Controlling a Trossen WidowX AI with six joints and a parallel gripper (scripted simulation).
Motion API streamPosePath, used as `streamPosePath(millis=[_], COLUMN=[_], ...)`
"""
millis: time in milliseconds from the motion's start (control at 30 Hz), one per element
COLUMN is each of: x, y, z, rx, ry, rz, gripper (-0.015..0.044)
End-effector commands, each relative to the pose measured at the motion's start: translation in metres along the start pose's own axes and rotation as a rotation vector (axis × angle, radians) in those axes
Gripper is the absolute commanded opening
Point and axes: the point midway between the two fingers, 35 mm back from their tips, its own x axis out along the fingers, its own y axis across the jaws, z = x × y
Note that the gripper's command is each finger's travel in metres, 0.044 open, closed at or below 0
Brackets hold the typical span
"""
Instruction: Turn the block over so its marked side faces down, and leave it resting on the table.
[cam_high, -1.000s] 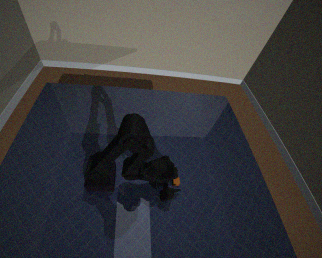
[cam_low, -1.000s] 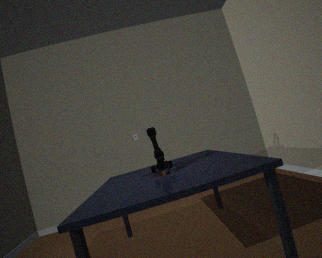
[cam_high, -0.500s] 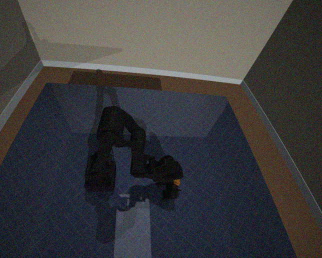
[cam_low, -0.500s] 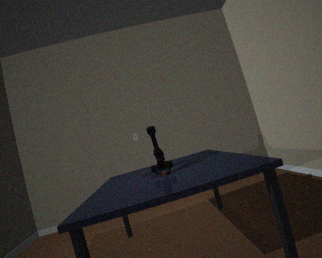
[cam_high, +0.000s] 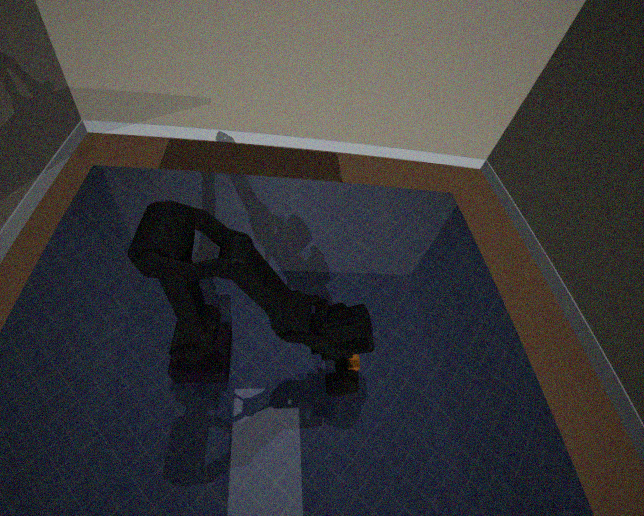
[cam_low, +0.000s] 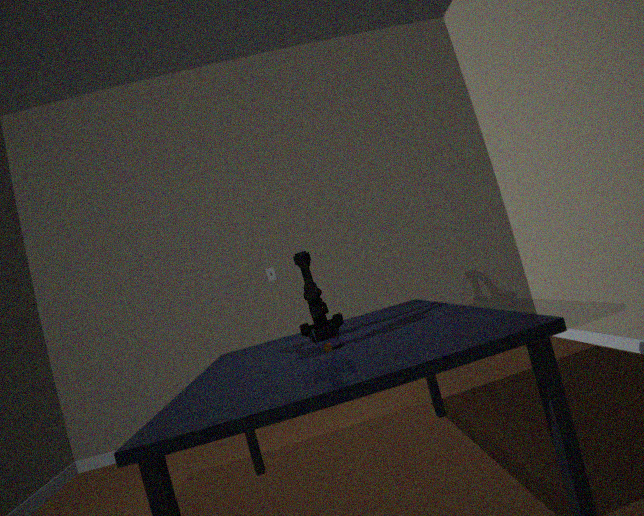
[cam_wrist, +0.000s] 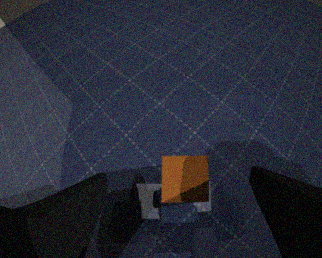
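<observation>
Straddling the orange block (cam_wrist: 184, 179) on the blue table (cam_wrist: 156, 80), the hand (cam_wrist: 181, 218) gapes wide, empty; no writing readable.

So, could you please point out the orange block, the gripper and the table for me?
orange block (cam_wrist: 182, 179), wrist view, on its upper face.
gripper (cam_wrist: 181, 218), wrist view, midway between the open fingers.
table (cam_low: 430, 333), exterior view, on bare top surface.

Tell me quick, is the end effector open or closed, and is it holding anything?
End effector: open wide, holding nothing; the orange block sits on the table between its fingers, ungripped.
</observation>
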Motion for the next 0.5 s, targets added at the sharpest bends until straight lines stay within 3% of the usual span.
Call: streamPosePath(millis=[0, 333, 467], x=[-0.046, -0.046, -0.041], y=[-0.001, -0.001, 0.001], z=[0.014, 0.014, 0.025], rx=[-0.003, -0.002, 0.010], ry=[0.108, 0.114, 0.236], rz=[-0.015, -0.014, -0.001], gripper=[0.0440, 0.0440, 0.0440])
